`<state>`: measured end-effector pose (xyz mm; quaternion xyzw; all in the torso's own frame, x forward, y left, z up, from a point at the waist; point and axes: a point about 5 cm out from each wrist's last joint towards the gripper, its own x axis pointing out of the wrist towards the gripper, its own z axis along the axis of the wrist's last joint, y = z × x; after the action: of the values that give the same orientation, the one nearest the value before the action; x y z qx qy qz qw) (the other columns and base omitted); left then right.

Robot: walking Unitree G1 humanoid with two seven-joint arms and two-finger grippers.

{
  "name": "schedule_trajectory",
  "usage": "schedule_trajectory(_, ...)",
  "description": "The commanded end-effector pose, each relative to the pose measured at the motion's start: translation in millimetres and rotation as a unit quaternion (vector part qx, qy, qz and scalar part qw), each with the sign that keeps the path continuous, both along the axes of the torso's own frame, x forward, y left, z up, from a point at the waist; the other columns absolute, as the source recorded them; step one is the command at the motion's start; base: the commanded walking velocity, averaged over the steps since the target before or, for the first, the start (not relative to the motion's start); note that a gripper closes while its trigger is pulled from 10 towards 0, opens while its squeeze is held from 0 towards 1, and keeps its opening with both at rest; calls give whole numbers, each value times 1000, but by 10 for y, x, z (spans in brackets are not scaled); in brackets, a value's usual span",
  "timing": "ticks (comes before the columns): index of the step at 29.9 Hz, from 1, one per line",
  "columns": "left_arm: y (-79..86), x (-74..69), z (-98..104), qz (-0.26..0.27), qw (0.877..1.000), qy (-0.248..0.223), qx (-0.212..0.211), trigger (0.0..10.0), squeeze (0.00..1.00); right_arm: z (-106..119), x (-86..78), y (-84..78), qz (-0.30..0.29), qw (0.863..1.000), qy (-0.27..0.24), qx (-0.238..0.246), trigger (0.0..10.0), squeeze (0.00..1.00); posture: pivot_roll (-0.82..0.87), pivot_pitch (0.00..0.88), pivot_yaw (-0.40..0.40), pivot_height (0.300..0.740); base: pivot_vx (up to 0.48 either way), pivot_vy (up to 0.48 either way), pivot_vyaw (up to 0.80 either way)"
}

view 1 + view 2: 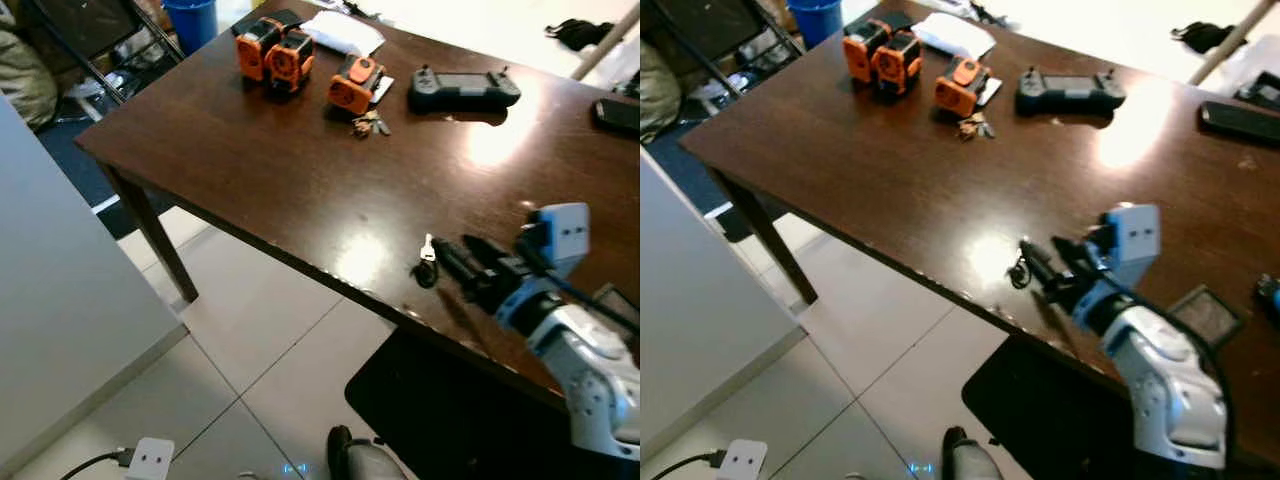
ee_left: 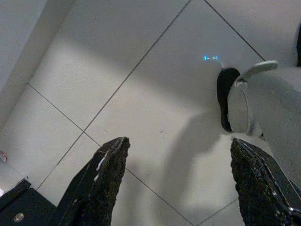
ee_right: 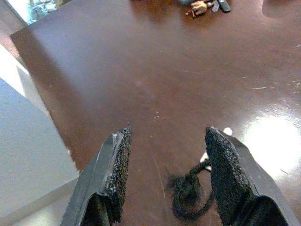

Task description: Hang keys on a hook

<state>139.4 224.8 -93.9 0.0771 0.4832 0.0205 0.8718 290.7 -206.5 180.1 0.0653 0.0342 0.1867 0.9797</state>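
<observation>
**Key with black cord near the table's front edge, right gripper open over it**

You see the key (image 1: 428, 247), pale at its head and tied to a black cord loop (image 3: 188, 193), lying flat on the dark wooden table (image 1: 250, 170). It sits close to the table's near edge, with only a narrow strip of wood between it and the drop to the tiled floor (image 1: 260, 350).

Your right gripper (image 1: 452, 262) reaches in over that edge, its two black fingers spread wide. In the right wrist view the cord lies between the pads (image 3: 223, 160), nearer one of them; you cannot tell whether anything touches.

Beyond the key, a broad bare stretch of tabletop runs toward the far side. There you find a second bunch of keys (image 1: 368, 124) just beside an orange device (image 1: 352, 84), two more orange devices (image 1: 275, 52), a white packet (image 1: 342, 32) and a dark handheld controller (image 1: 462, 90).

Your left gripper (image 2: 174, 183) hangs over the floor tiles, fingers apart and holding nothing. The white camera housing on your left arm is held above the floor, well apart from the table leg (image 1: 155, 232).
</observation>
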Motion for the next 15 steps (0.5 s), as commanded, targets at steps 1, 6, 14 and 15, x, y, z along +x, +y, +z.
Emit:
schedule_trajectory(1,12,-115,-40,-2,1000,21,3,10000,0,-90,-5,-30,-16,1000,21,-5,10000,0,-118,150,83,740,0,0,0)
schedule_trajectory(6,8,-119,-42,-5,1000,22,3,10000,0,-255,63,58,-36,996,75,-22,10000,0,-122,146,79,740,0,0,0)
schedule_trajectory(14,0,-109,-41,-8,1000,22,3,10000,0,-295,56,21,-47,993,99,-34,10000,0,-120,142,77,740,0,0,0)
schedule_trajectory(15,2,-108,-40,-9,1000,22,4,10000,0,-291,58,17,-48,993,101,-36,10000,0,-120,142,77,740,0,0,0)
